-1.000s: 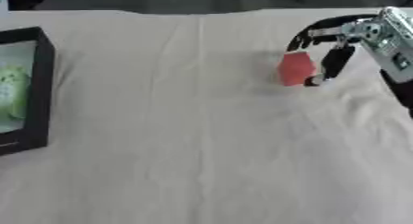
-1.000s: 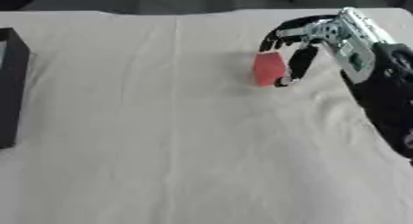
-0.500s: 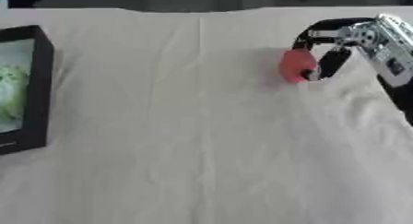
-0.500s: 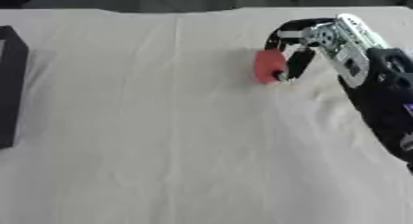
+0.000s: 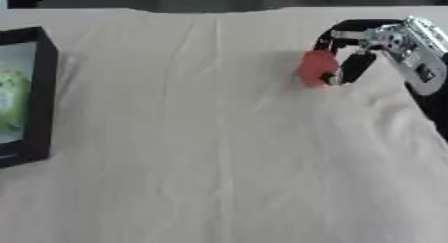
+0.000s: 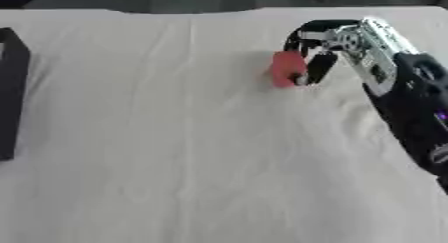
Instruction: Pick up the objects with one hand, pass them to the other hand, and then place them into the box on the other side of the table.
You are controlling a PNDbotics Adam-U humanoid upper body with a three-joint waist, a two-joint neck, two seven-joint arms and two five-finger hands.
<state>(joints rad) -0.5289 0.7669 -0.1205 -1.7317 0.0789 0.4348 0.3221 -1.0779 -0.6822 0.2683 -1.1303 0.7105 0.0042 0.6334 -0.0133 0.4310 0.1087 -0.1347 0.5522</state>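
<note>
At the far left edge of the table (image 5: 201, 162) stands the black box (image 5: 42, 92), open at the top, with something pale green lying inside it; between the box and the right side, the cream cloth over the table carries nothing but creases; far to the right sits the red object (image 5: 317, 68), a small blocky thing standing roughly upright, its longer side running up and down in the view, though I cannot tell whether it rests on the cloth or is lifted just clear of it; the right robot hand (image 5: 360, 52) comes in from the right edge and is curled round the red object, dark fingers arching over its top and the thumb pressing its right face, so the object lies on the hand's left, toward the box; the left robot hand shows in neither view; the box is well apart from the red object, right across the table, so the hand-over would, I judge, have to happen somewhere over the bare middle, with the left robot hand coming in to meet it.
</note>
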